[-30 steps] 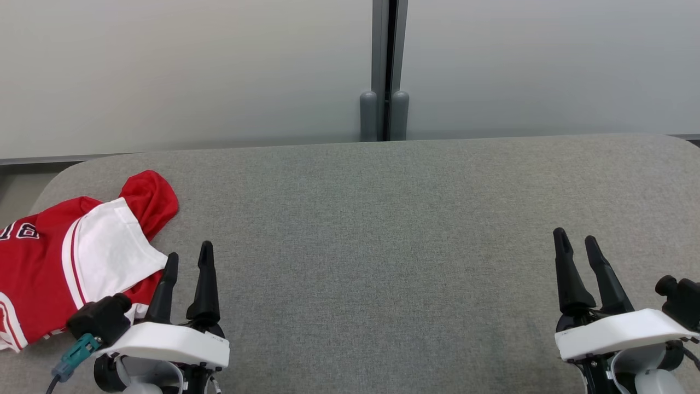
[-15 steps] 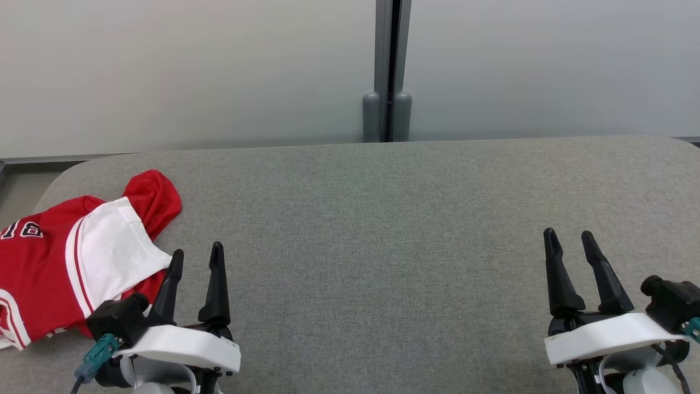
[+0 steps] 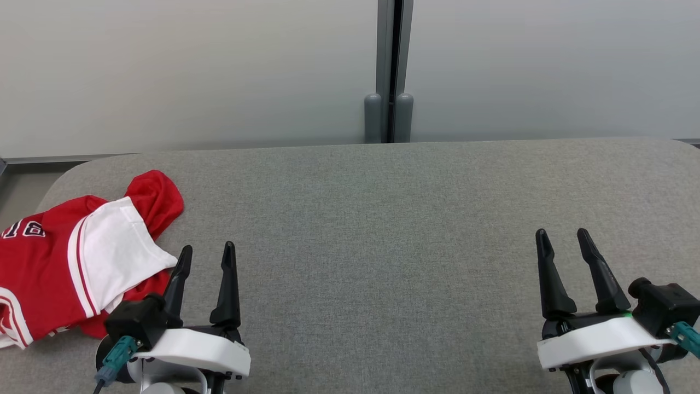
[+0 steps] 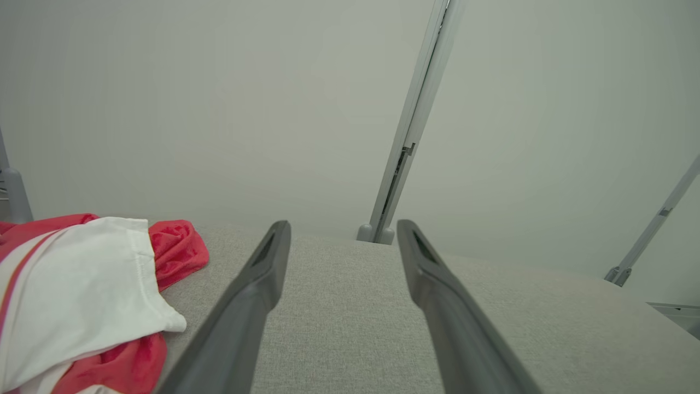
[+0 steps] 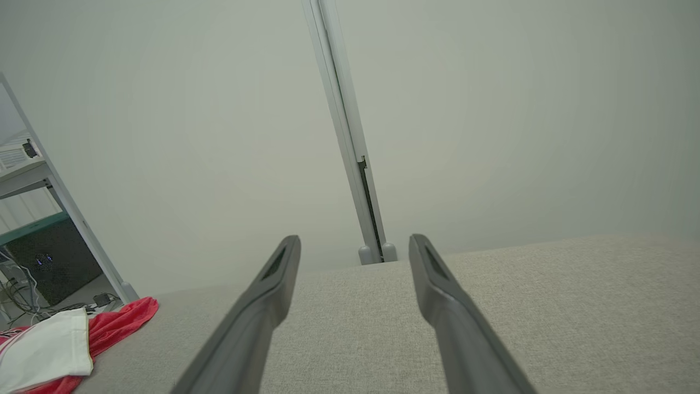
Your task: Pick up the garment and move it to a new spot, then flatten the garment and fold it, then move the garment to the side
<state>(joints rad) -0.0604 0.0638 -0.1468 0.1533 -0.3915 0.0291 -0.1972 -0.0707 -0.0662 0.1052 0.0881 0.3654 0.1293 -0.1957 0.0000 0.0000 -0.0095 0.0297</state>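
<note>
The long, round-cornered table top [image 3: 383, 219] is covered in grey woven cloth, matt and slightly rough. The crumpled red-and-white jersey garment [image 3: 60, 268] is soft, smooth knit cloth. The long dark fingers of the left gripper [image 3: 208, 247] and right gripper [image 3: 561, 232] look like matt black plastic, set in smooth white plastic shells [image 3: 191, 350]. The pale wall panels [image 3: 191, 71] are smooth and matt. The grey upright post [image 3: 383, 54] between them looks like satin-finished metal.
</note>
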